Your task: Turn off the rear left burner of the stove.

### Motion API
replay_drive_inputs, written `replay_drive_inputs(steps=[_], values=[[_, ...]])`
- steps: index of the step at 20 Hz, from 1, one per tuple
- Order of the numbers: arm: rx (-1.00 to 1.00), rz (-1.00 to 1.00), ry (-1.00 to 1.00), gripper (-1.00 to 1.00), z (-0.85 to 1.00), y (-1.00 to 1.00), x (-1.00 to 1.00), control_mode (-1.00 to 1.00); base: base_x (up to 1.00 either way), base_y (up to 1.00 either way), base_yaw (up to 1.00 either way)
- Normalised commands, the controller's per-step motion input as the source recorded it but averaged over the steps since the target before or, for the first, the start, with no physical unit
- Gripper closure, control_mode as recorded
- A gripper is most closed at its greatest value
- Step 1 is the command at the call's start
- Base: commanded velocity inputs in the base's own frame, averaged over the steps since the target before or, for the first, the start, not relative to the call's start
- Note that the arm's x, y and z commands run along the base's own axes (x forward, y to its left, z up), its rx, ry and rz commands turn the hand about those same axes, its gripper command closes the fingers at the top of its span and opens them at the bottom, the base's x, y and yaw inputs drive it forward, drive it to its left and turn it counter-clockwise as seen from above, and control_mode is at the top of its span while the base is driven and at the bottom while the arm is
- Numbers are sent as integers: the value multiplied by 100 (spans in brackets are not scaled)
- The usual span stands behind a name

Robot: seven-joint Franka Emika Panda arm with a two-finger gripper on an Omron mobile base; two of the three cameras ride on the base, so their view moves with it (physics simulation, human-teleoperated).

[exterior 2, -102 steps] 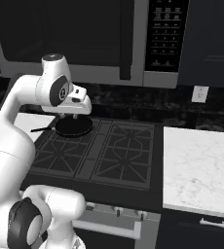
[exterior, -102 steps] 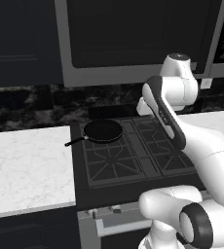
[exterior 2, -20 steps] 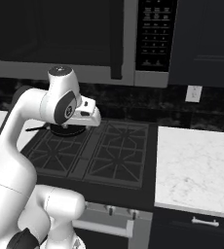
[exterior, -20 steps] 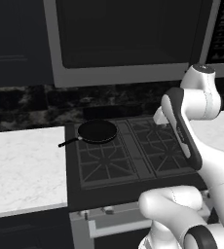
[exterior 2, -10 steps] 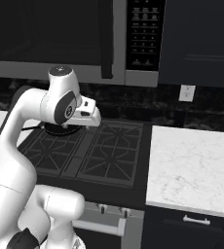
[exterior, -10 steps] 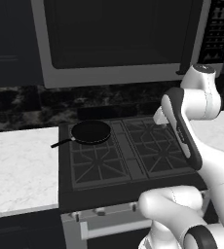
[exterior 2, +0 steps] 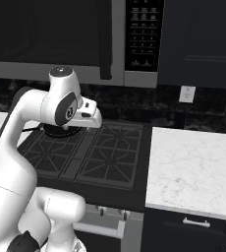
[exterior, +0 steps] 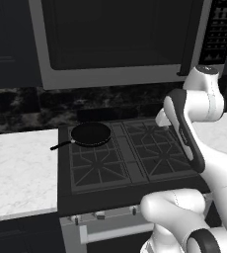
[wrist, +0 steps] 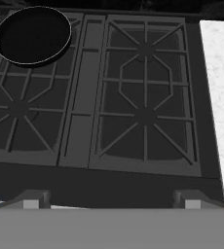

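The black stove lies below my hand. Its rear left burner is mostly covered by a round black frying pan. My gripper hangs above the stove's front edge, looking down on the grates. Its fingertips stand far apart with nothing between them, so it is open. The small knobs sit on the silver front panel, well below the hand.
A large dark microwave hangs above the stove. White marble counters flank it on the left and on the right. A wall outlet is on the dark backsplash.
The base has driven rightwards, so the whole scene has slid left in both base views. Over the last half second the picture hardly shifts. The arm's pose holds.
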Motion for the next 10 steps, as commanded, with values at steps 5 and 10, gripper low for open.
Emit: replay_drive_inputs(steps=[5, 10], values=[[0, 1, 0, -100, 0, 10, -9, -100, 0, 0, 0], [-5, 20, 0, -100, -9, 86, -45, -100, 0, 0, 0]])
